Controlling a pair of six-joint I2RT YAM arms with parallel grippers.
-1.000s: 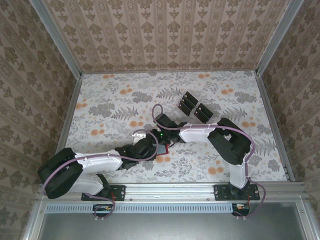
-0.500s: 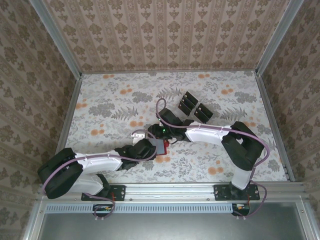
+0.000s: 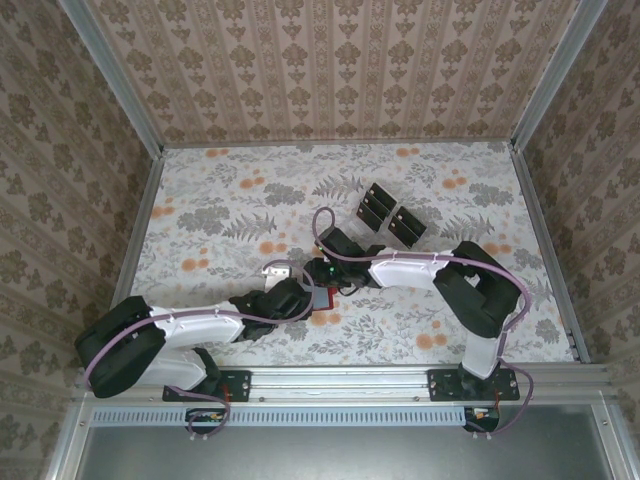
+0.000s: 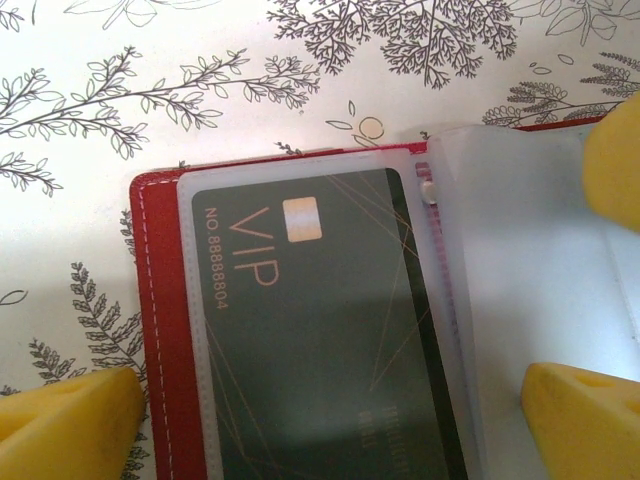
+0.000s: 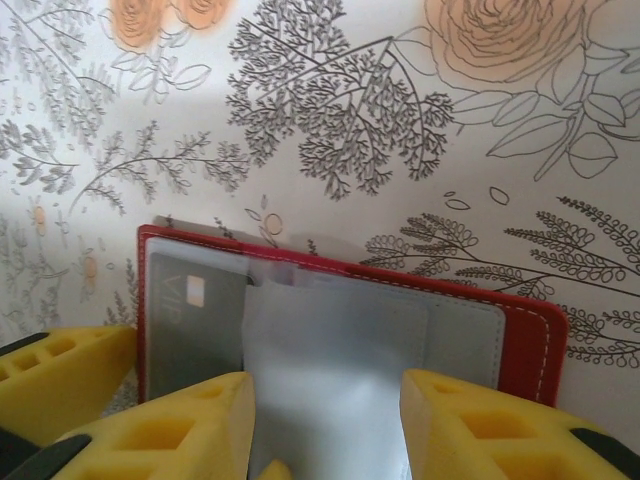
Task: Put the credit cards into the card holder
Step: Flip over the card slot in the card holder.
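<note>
The card holder (image 4: 160, 330) is a red wallet lying open on the floral tabletop, also seen as a red sliver (image 3: 322, 313) under both wrists. A black VIP credit card (image 4: 310, 330) sits in its left clear pocket (image 5: 190, 310). My left gripper (image 4: 330, 425) is open wide, with one finger on each side of the left pocket. My right gripper (image 5: 325, 420) hangs over the wallet's middle with its jaws part open and a frosted sleeve leaf (image 5: 330, 350) in the gap. I cannot tell whether the leaf is pinched. More black credit cards (image 3: 376, 206) stand at the back.
The cards at the back form two dark groups, the second (image 3: 408, 225) to the right of the first. The two wrists crowd together at the centre (image 3: 312, 285). One of the right gripper's yellow fingers (image 4: 615, 170) edges into the left wrist view. Patterned walls enclose the table (image 3: 220, 200).
The right arm's elbow has swung outward to the right. Its wrist lifted toward the back, then came back down over the wallet. The left arm has stayed put.
</note>
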